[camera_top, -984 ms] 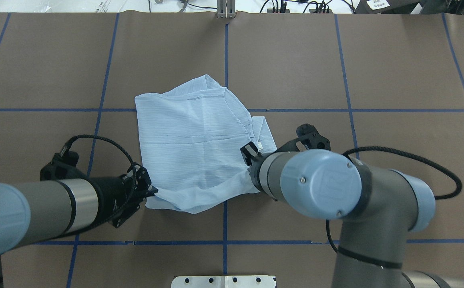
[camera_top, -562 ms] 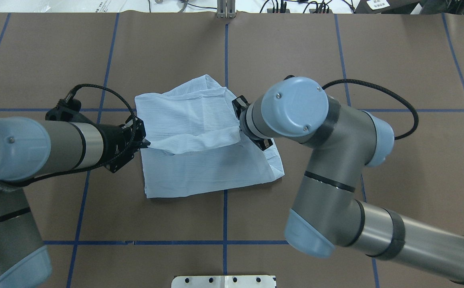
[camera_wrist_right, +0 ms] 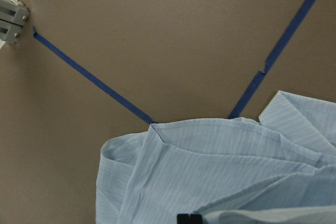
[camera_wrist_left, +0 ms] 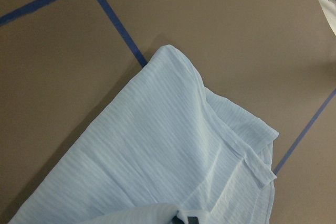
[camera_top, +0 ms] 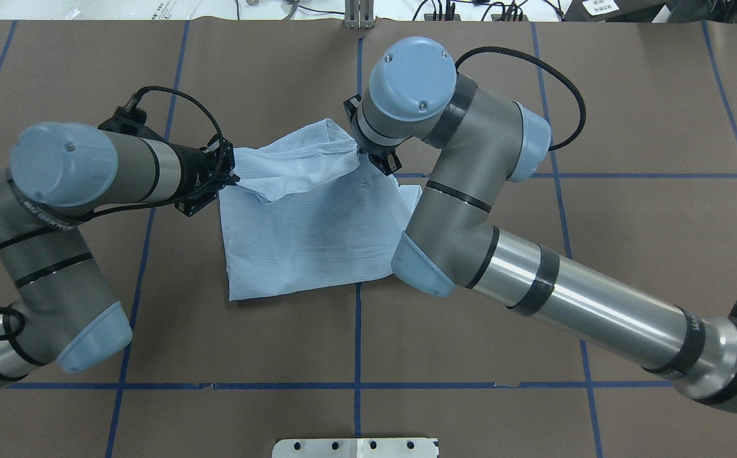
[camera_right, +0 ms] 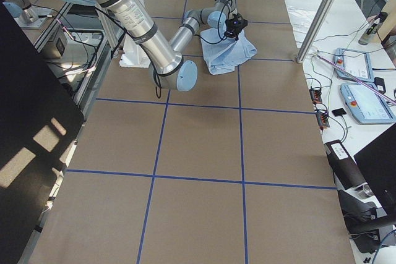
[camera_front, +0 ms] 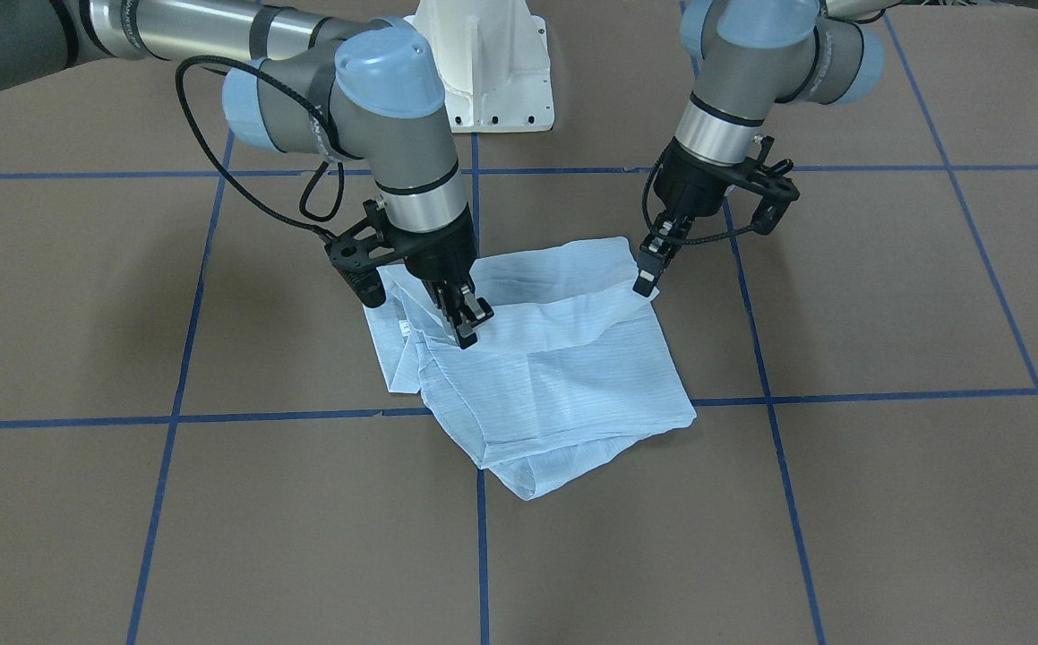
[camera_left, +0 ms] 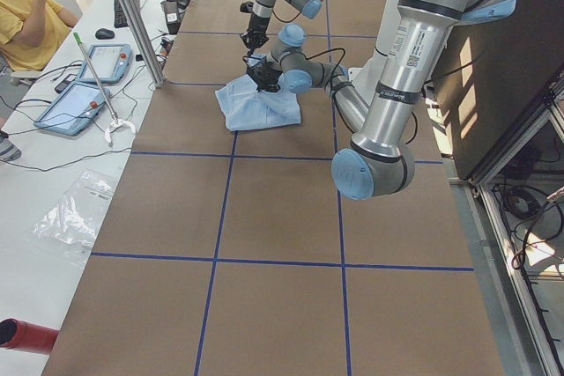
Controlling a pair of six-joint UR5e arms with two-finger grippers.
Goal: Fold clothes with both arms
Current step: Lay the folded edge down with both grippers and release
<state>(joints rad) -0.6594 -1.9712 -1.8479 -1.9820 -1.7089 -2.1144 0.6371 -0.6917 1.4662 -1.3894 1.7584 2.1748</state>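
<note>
between my two grippers | the shirt (camera_top: 304,235) has one edge lifted and strung from left gripper (camera_top: 233,180) to right gripper (camera_top: 363,152) | i read left as pinched tight on one end of that edge, right clamped on the other | rest of shirt lies flat on table (camera_top: 597,95), beneath both grippers, across a blue tape line (camera_top: 358,331)

The shirt (camera_top: 304,248) lies near the middle of the table (camera_top: 565,95), straight out in front of the pedestal base (camera_front: 483,81). The left gripper (camera_front: 645,274) stands at its left edge and the right gripper (camera_front: 474,322) near its right edge. Between them, one end in each, stretches a lifted fold of the shirt, over the shirt's middle.
</note>
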